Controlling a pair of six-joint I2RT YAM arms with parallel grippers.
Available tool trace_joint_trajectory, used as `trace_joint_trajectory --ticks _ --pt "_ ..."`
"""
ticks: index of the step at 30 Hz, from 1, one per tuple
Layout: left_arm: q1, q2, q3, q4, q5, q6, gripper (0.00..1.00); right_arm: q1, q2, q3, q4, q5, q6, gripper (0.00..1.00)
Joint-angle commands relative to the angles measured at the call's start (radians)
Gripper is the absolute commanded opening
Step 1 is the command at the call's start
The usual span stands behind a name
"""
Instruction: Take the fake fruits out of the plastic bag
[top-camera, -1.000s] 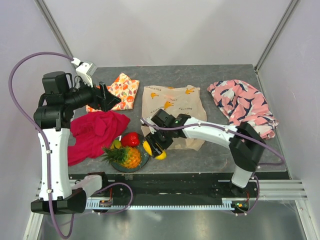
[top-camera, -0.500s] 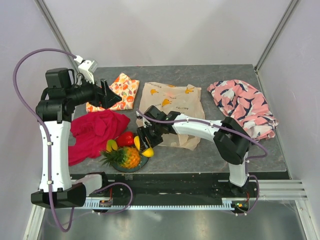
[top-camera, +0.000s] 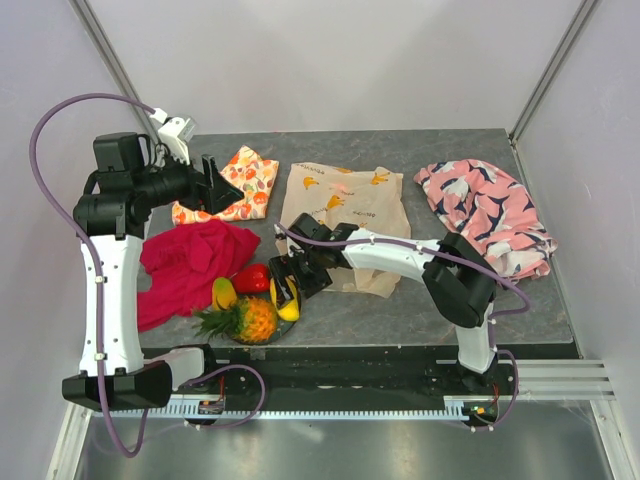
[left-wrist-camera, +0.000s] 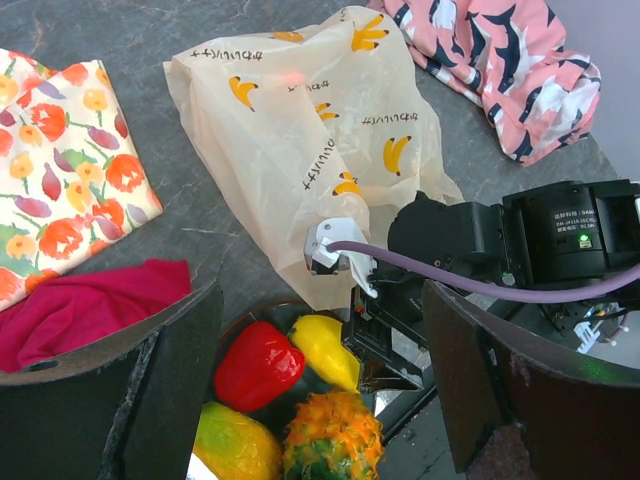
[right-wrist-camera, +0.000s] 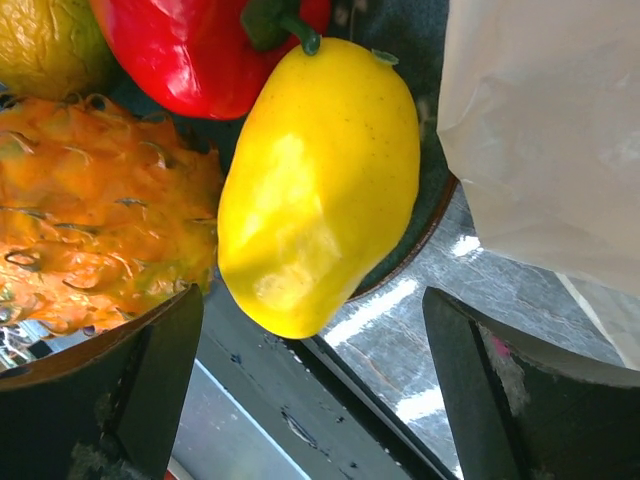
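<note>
Four glossy plastic fruits were counted on one dark round plate (right-wrist-camera: 432, 120) at the lower left of the grey worktop (top-camera: 400, 310): one orange-brown pineapple (top-camera: 250, 320), one red pepper (top-camera: 255, 278), one yellow mango (right-wrist-camera: 320, 180) and one yellow-green mango (top-camera: 223, 293). One cream plastic bag printed with bananas (top-camera: 345, 215) was spread flat at the centre, just beside the plate. Three cloths were seen.

The right jaws (top-camera: 285, 292) were held wide open over the plate, with the yellow mango lying between them. Only in the right wrist view was a gap seen on each side of it. The left jaws (top-camera: 215, 188) were raised at the upper left, open and empty.
</note>
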Motion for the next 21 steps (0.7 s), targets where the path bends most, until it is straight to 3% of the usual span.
trace_joint_trajectory --ticks 1,8,12,15,19,21 --pt "0.006 0.008 0.03 0.025 0.047 -0.01 0.87 -0.034 -0.05 0.063 -0.086 0.011 -0.121 0.98" --pt "0.003 0.012 -0.045 0.038 0.049 0.039 0.86 -0.14 -0.201 0.127 -0.313 0.046 -0.507 0.98" --pt "-0.027 -0.021 -0.11 0.038 0.043 0.047 0.86 -0.142 -0.311 0.091 -0.381 0.314 -0.64 0.98" --pt "-0.134 -0.02 -0.127 0.038 -0.032 0.075 0.86 -0.142 -0.398 0.014 -0.379 0.411 -0.704 0.98" --pt "-0.359 0.032 -0.139 0.026 -0.143 0.121 0.87 -0.143 -0.463 -0.142 -0.372 0.555 -0.845 0.98" --pt "-0.395 0.089 -0.145 0.018 -0.169 0.125 0.87 -0.143 -0.472 -0.211 -0.35 0.573 -0.87 0.98"
